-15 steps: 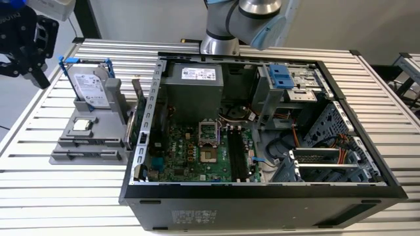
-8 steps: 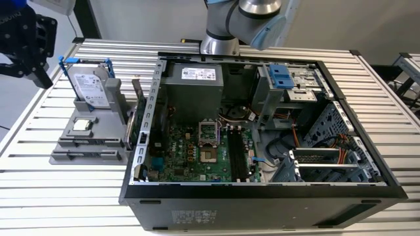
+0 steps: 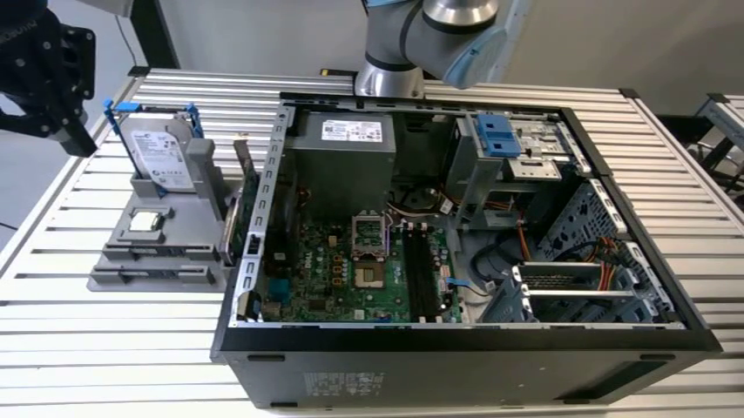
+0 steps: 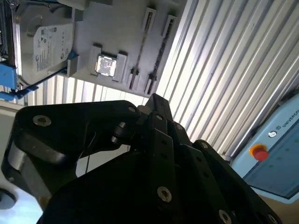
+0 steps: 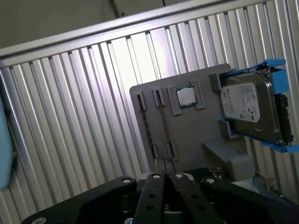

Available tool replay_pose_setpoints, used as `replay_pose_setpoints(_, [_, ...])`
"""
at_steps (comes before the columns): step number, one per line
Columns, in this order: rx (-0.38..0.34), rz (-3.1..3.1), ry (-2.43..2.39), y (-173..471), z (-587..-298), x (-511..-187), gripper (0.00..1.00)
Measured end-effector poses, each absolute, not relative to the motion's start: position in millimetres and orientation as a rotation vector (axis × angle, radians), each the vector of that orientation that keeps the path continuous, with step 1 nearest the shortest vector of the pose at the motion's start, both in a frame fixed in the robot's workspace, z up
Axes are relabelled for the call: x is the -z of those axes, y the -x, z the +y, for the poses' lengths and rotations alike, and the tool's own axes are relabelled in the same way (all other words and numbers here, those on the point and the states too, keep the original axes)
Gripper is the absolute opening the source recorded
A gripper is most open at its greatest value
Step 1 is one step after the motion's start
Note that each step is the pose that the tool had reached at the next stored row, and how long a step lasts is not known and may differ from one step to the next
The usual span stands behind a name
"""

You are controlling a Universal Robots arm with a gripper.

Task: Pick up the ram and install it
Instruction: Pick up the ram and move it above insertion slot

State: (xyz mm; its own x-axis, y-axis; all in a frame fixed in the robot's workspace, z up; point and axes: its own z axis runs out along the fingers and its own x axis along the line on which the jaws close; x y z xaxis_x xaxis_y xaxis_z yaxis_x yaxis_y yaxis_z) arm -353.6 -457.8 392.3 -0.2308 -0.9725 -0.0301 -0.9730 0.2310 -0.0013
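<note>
Where the grey holder (image 3: 122, 279) stands on the worktop (image 3: 70, 340), left of the case (image 3: 465, 357) in the exterior view: ram (image 4: 160, 52), apparently edge-on in a slot, long axis running straight away from the gripper (image 4: 154, 99). Gripper clenched, empty, well apart.

The long, narrow, dark circuit-board ram stick (image 5: 164, 125) appears to stand on edge in a long slot of the grey holder (image 5: 196, 126) on the worktop (image 5: 70, 116), in the slot nearer the square silver chip (image 5: 187, 96). In the second wrist view the ram stick (image 4: 141, 46) also shows edge-on as a thin line, with its faces hidden.
</note>
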Motion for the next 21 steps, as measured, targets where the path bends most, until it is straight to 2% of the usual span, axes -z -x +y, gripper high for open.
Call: replay_pose_setpoints(21, [-0.075,2.124,2.248,353.7,-457.8,-391.4,0.0])
